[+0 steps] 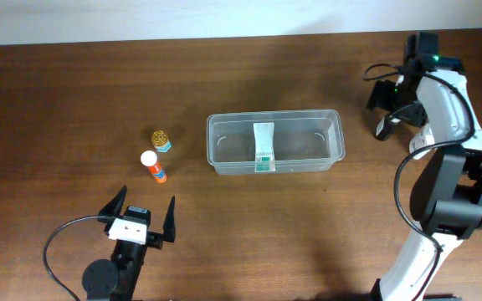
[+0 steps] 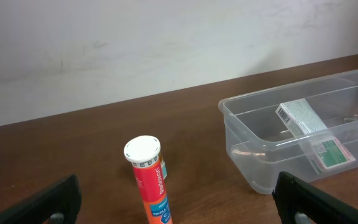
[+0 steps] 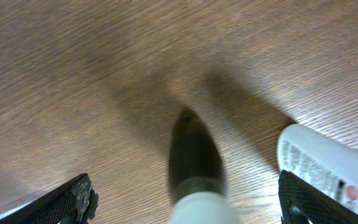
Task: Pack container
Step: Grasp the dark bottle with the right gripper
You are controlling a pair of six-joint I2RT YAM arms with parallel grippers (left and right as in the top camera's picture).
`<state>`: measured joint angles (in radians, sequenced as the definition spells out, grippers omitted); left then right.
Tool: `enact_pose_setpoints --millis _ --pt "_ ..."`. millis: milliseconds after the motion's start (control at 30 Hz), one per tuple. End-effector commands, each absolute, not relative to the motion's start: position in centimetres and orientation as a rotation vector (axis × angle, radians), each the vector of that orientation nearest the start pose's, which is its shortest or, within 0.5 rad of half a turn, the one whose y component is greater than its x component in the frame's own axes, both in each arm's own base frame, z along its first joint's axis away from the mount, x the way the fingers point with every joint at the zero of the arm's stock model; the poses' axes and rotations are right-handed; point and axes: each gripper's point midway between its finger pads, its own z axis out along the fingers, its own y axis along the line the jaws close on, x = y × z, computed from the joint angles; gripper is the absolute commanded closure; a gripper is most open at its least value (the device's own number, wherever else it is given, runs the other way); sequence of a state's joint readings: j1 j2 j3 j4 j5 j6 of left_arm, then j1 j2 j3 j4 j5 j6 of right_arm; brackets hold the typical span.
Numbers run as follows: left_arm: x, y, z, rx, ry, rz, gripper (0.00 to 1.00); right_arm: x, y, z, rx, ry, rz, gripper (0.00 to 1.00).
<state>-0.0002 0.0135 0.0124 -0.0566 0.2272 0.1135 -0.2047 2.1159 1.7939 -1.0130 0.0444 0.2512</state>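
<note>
The clear plastic container (image 1: pixel 274 142) sits mid-table with a white and green box (image 1: pixel 263 146) lying inside it. In the left wrist view the container (image 2: pixel 253 149) is ahead to the right, with the box (image 2: pixel 303 121) leaning inside. An orange tube with a white cap (image 1: pixel 153 165) lies just ahead of my left gripper (image 1: pixel 145 205). That gripper (image 2: pixel 176 205) is open, and the tube (image 2: pixel 151 180) lies beyond its fingertips, not between them. My right gripper (image 1: pixel 389 109) is at the far right. It (image 3: pixel 188 202) stands open astride a white-capped dark bottle (image 3: pixel 194 168), with gaps on both sides.
A small gold-lidded jar (image 1: pixel 161 139) stands left of the container, behind the orange tube. A second, white labelled bottle (image 3: pixel 325 168) lies by the right gripper's right finger. The table's far edge meets a pale wall (image 2: pixel 166 43).
</note>
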Motion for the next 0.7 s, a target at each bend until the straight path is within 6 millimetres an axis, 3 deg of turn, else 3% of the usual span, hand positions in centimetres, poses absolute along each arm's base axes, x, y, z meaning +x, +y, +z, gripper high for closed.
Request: enact_pose_setpoints --millis 0,100,233,467,667 --pt "24.2 -3.6 16.2 0.266 1.606 -0.073 0.01 44.9 -10.4 6.6 0.594 2.882 -0.058 0.13" --pt "24.2 -3.6 16.2 0.266 1.606 -0.073 0.01 44.9 -10.4 6.5 0.582 2.887 -0.055 0.15" --pt "24.2 -3.6 16.2 0.266 1.606 -0.073 0.01 44.9 -10.4 6.4 0.571 2.889 -0.057 0.25" --pt "24.2 -3.6 16.2 0.266 1.606 -0.073 0.01 44.7 -10.4 5.4 0.554 2.917 -0.058 0.27" --pt "24.2 -3.6 16.2 0.266 1.606 -0.073 0.01 44.9 -10.4 5.1 0.554 2.915 -0.058 0.41"
